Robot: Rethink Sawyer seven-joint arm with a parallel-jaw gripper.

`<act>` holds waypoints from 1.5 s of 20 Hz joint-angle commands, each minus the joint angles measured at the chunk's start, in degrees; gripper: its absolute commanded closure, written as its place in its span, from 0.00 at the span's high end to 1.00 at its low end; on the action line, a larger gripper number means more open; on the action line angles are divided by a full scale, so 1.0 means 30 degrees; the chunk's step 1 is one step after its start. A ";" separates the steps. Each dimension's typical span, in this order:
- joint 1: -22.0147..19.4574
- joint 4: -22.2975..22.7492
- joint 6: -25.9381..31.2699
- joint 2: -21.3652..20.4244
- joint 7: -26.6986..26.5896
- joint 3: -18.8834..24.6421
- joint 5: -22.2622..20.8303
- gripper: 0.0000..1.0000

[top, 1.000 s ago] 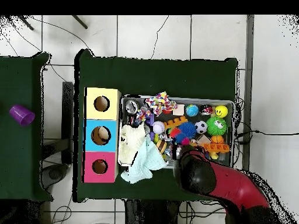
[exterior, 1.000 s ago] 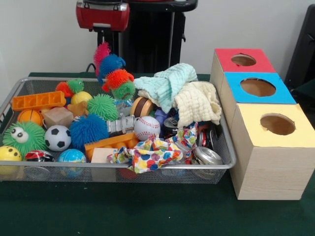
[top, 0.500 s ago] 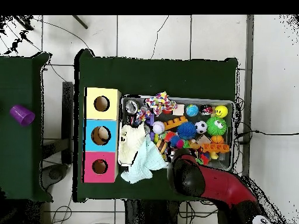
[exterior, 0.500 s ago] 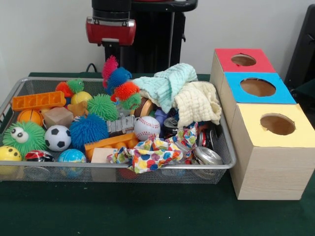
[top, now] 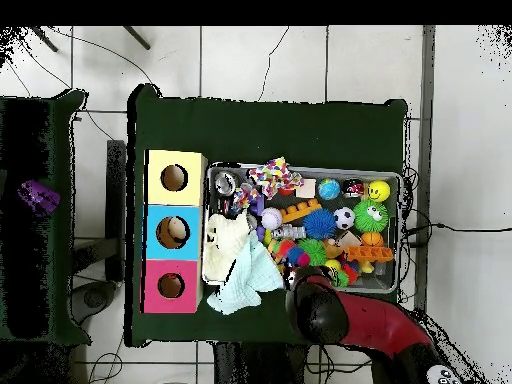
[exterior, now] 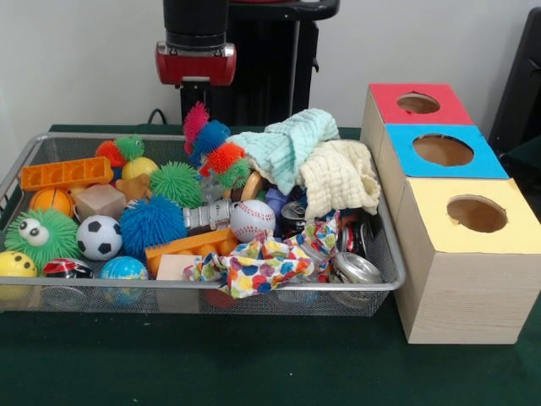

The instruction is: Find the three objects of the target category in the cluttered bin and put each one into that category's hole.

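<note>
A spiky caterpillar toy (exterior: 215, 150) in pink, blue, orange and green hangs tilted from my gripper (exterior: 196, 103), which is shut on its pink end. Its green end reaches down to the pile beside the mint cloth (exterior: 292, 139). The wire bin (exterior: 211, 286) below is full of toys, balls and cloths. To its right stand three boxes with round holes: red (exterior: 390, 106), blue (exterior: 401, 161) and yellow (exterior: 431, 211). In the overhead view my arm (top: 330, 312) covers the gripper at the bin's (top: 305, 168) lower edge.
The bin holds a cream cloth (exterior: 338, 178), a dotted cloth (exterior: 254, 266), a baseball (exterior: 252, 220), a soccer ball (exterior: 99, 238), a blue spiky ball (exterior: 152, 224) and an orange block (exterior: 66, 172). Something pale lies inside the blue box's hole (top: 172, 232).
In the front view my arm has moved right and come lower, carrying the spiky caterpillar toy toward the cloths; the toy now hangs closer to the pile.
</note>
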 commanded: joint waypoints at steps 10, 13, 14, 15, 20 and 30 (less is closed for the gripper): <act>-0.0262 0.0672 -0.2959 0.1054 0.3274 -0.0104 -0.0752 1.00; -0.0544 0.0507 -0.3190 0.1337 0.3062 0.0193 -0.0802 1.00; -0.0796 0.0643 -0.3262 0.1418 0.3136 0.0330 -0.0729 1.00; -0.0785 0.0629 -0.3345 0.1389 0.3142 0.0229 -0.0744 1.00; -0.2402 0.0200 -0.2234 0.1960 0.2099 0.1618 -0.0917 1.00; -0.4580 -0.0371 -0.0711 0.2752 0.0714 0.3440 -0.1155 1.00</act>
